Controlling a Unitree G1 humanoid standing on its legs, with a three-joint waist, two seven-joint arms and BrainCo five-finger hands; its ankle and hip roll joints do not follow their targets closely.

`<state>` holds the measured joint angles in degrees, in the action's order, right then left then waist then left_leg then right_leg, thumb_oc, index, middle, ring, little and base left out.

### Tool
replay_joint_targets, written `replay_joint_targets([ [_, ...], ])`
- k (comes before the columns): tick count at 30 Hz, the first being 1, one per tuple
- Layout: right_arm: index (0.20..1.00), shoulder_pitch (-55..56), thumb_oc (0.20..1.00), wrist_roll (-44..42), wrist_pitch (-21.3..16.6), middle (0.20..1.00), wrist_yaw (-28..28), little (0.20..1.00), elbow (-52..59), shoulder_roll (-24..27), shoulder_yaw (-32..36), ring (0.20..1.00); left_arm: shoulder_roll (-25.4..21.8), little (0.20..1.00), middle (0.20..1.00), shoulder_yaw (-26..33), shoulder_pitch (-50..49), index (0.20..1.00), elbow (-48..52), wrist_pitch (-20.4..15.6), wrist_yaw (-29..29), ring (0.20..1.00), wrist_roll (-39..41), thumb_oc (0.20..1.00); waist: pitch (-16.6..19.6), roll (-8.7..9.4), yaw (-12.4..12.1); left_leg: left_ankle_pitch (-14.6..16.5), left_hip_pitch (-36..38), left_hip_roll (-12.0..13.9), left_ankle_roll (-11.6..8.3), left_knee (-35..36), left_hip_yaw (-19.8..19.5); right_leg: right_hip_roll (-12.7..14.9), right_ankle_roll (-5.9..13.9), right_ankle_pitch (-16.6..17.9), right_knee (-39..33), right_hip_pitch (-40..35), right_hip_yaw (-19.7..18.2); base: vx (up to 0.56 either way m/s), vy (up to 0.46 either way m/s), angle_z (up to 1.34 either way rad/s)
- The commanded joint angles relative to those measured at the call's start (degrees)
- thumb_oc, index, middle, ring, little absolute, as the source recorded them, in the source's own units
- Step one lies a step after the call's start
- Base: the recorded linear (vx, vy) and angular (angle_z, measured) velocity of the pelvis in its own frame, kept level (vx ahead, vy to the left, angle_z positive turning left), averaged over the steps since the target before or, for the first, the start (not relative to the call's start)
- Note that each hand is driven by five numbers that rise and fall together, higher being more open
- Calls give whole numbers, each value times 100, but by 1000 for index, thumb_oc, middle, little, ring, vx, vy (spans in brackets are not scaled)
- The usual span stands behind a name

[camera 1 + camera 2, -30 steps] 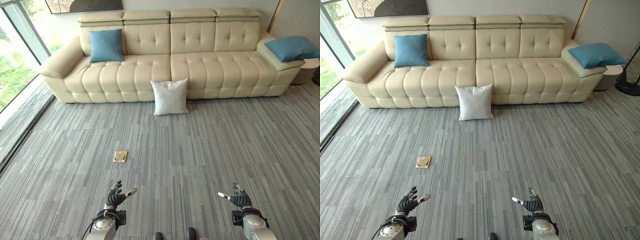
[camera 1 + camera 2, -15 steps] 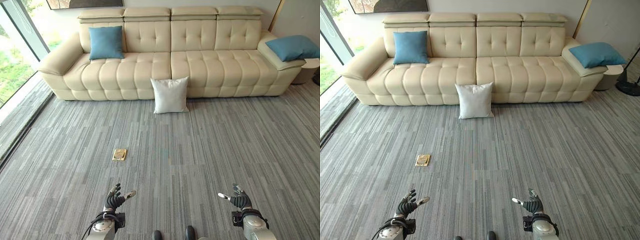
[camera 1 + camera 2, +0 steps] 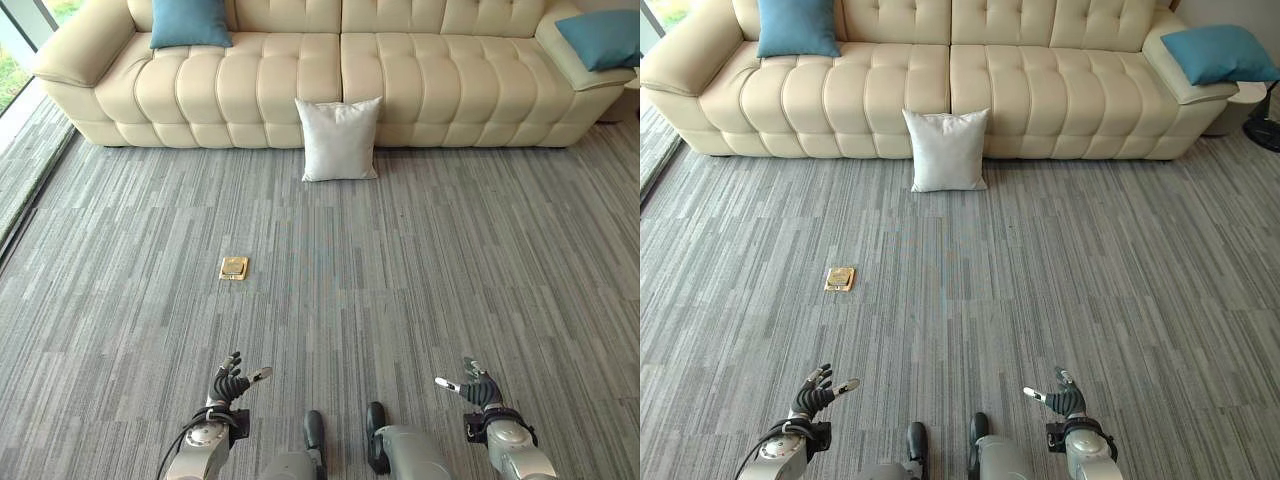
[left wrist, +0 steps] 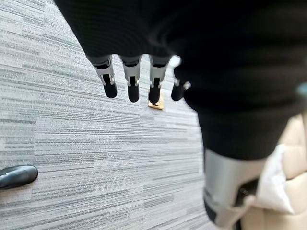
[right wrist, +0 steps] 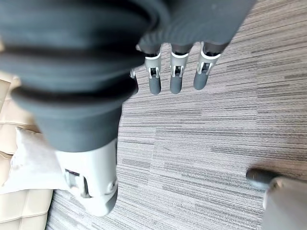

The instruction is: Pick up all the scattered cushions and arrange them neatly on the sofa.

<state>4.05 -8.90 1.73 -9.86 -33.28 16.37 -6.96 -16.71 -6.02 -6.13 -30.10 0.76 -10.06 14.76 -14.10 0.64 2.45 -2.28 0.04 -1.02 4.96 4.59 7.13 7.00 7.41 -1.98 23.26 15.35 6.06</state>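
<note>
Sofa (image 3: 340, 70) at my 12 o'clock, one cushion (image 3: 339, 139) on the floor against its front, floor plate (image 3: 234, 268) at 11.

White cushion (image 3: 339, 139), cream sofa (image 3: 440, 80)

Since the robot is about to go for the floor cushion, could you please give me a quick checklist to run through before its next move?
1. White cushion on the carpet, leaning against the sofa front: not ok, needs lifting.
2. Left hand open, holding nothing: ok.
3. Right hand open, holding nothing: ok.
4. Hands within reach of the cushion: not ok, far short.
5. Small gold floor plate lies left of the straight path: ok.
6. Blue cushion on the seat: ok; other blue cushion on the armrest: not ok.
</note>
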Motion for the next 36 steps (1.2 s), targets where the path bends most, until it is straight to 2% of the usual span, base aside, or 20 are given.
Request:
replay_joint_targets([
  [1, 1000, -77, 1000, -11, -65, 1000, -106, 1000, 196, 59, 27, 1000, -113, 1000, 1000, 194, -33, 1000, 175, -163, -75, 1000, 182, 1000, 16, 43, 45, 761, 599, 142, -434, 41, -29, -25, 148, 179, -674, -75, 154, 207, -48, -34],
  [3, 1000, -68, 1000, 33, -22, 1000, -143, 1000, 204, 68, 26, 1000, -63, 1000, 1000, 219, -12, 1000, 162, -168, -121, 1000, 330, 1000, -26, 61, 105, 853, 711, 90, -456, 41, -85, -95, 159, 326, -1215, 47, 338, 298, -110, -14],
  [4, 1000, 28, 1000, 102, -3, 1000, -179, 1000, 222, 86, 10, 1000, -20, 1000, 1000, 216, 73, 1000, 155, -239, -141, 1000, 447, 1000, 16, 89, 207, 1045, 877, 47, -513, 41, -159, -143, 179, 399, -1871, -12, 458, 449, -189, 8],
  [7, 1000, 79, 1000, 28, -94, 1000, -191, 1000, 150, 103, 36, 1000, 116, 1000, 1000, 172, 157, 1000, 121, -284, -183, 1000, 624, 1000, 199, 22, 283, 1116, 1116, 224, -636, 39, -222, -294, -48, 351, -1955, -361, 443, 457, -228, 68],
  [9, 1000, 71, 1000, -25, -124, 1000, -187, 1000, 156, 120, 64, 1000, 128, 1000, 1000, 172, 168, 1000, 135, -298, -171, 1000, 682, 1000, 245, 6, 307, 1079, 1063, 264, -686, -115, -234, -302, -90, 301, -1972, -433, 451, 184, -123, 41],
  [10, 1000, 47, 1000, -56, -170, 1000, -186, 1000, 142, 142, 52, 1000, 141, 1000, 1000, 154, 197, 1000, 147, -298, -172, 1000, 713, 1000, 266, -10, 333, 971, 965, 357, -801, -501, -239, -357, -171, 245, -2003, -549, 433, 235, -185, 37],
  [11, 1000, 73, 1000, -135, -195, 1000, -147, 1000, 158, 177, 69, 1000, 136, 1000, 1000, 138, 192, 1000, 173, -273, -117, 1000, 753, 1000, 202, 8, 309, 744, 641, 422, -937, -1353, -220, -402, -310, 100, -2089, -844, 394, 227, -183, 29],
  [12, 1000, 70, 1000, -135, -195, 1000, -147, 1000, 157, 174, 68, 1000, 132, 1000, 1000, 140, 194, 1000, 173, -272, -117, 1000, 753, 1000, 219, 22, 321, 726, 609, 406, -933, -1356, -231, -385, -309, 115, -2098, -823, 401, 214, -221, 31],
  [13, 1000, 22, 1000, -177, -203, 1000, -128, 1000, 124, 237, 63, 1000, 116, 1000, 1000, 124, 243, 1000, 192, -256, -79, 1000, 793, 1000, 96, 121, 257, 305, 79, 387, -998, -2406, -308, -414, -465, 14, -2165, -1030, 340, 140, -180, 29],
  [16, 1000, 5, 1000, -221, -194, 1000, -123, 1000, 52, 259, 52, 1000, 108, 1000, 1000, 91, 290, 1000, 175, -247, -87, 1000, 795, 1000, 20, 227, 189, 208, -386, 425, -937, -2989, -307, -393, -556, -100, -2240, -1235, 309, 162, -128, 6],
  [17, 1000, 30, 1000, -263, -163, 1000, -94, 1000, 36, 272, 74, 1000, 87, 1000, 1000, 98, 247, 1000, 162, -212, -48, 1000, 769, 1000, 9, 321, 124, 329, -696, 442, -843, -2911, -218, -335, -550, -162, -2325, -1406, 256, 223, -93, -22],
  [18, 1000, 33, 1000, -263, -163, 1000, -94, 1000, 36, 271, 74, 1000, 86, 1000, 1000, 98, 244, 1000, 164, -211, -48, 1000, 769, 1000, 3, 318, 116, 347, -690, 448, -841, -2927, -213, -340, -547, -163, -2331, -1419, 250, 249, -47, -22],
  [20, 1000, 64, 1000, -263, -148, 1000, -57, 1000, 8, 320, 97, 1000, 64, 1000, 1000, 120, 138, 1000, 145, -144, -24, 1000, 699, 1000, 24, 359, 25, 526, -893, 433, -762, -2050, -238, -310, -457, -258, -2447, -1612, 187, 392, 59, -20],
  [21, 1000, 89, 1000, -228, -137, 1000, -53, 1000, 1, 359, 73, 1000, 72, 1000, 1000, 126, 63, 1000, 146, -100, -33, 1000, 662, 1000, 62, 262, -50, 79, -1058, 512, -847, -1142, -344, -380, -419, -376, -2555, -1818, 167, 490, 118, -24],
  [23, 1000, 114, 1000, -179, -130, 1000, -83, 1000, 7, 402, 68, 1000, 70, 1000, 1000, 127, 25, 1000, 177, -96, -36, 1000, 609, 1000, 62, 195, -107, -296, -1250, 532, -936, -540, -275, -431, -404, -484, -2619, -2035, 171, 312, 81, -8],
  [25, 1000, 117, 1000, -179, -130, 1000, -83, 1000, 8, 402, 67, 1000, 70, 1000, 1000, 127, 22, 1000, 178, -96, -36, 1000, 608, 1000, 57, 207, -106, -310, -1219, 518, -935, -507, -270, -417, -401, -493, -2623, -2052, 172, 108, 26, -16],
  [27, 1000, 152, 1000, -101, -88, 1000, -82, 1000, -20, 386, 70, 1000, 55, 1000, 1000, 180, -5, 1000, 165, -103, -40, 1000, 574, 1000, 123, 144, -169, -425, -1267, 510, -958, -60, -27, -471, -351, -604, -2666, -2297, 59, 378, 151, -45],
  [29, 1000, 211, 1000, -1, -99, 1000, -33, 1000, 6, 362, 38, 1000, 78, 1000, 1000, 204, -113, 1000, 216, -113, -13, 1000, 542, 1000, 239, 74, -158, -529, -1147, 482, -927, -43, -135, -442, -303, -705, -2615, -2412, -26, 437, 243, -22],
  [33, 1000, 79, 1000, 21, -48, 1000, 16, 1000, -58, 280, -43, 1000, -19, 1000, 1000, 195, -90, 1000, 154, -108, -16, 1000, 495, 1000, 378, 207, -206, -240, -897, 287, -723, -229, -71, -202, -172, -742, -2185, -2365, -262, 317, 194, -34],
  [36, 1000, 25, 1000, 107, -7, 1000, 49, 1000, -119, 208, -111, 1000, -79, 1000, 1000, 242, -88, 1000, 82, -78, -35, 1000, 507, 1000, 376, 250, -243, 75, -536, 137, -509, -207, -25, -119, 26, -595, -1123, -1987, -356, 212, 151, -10],
])
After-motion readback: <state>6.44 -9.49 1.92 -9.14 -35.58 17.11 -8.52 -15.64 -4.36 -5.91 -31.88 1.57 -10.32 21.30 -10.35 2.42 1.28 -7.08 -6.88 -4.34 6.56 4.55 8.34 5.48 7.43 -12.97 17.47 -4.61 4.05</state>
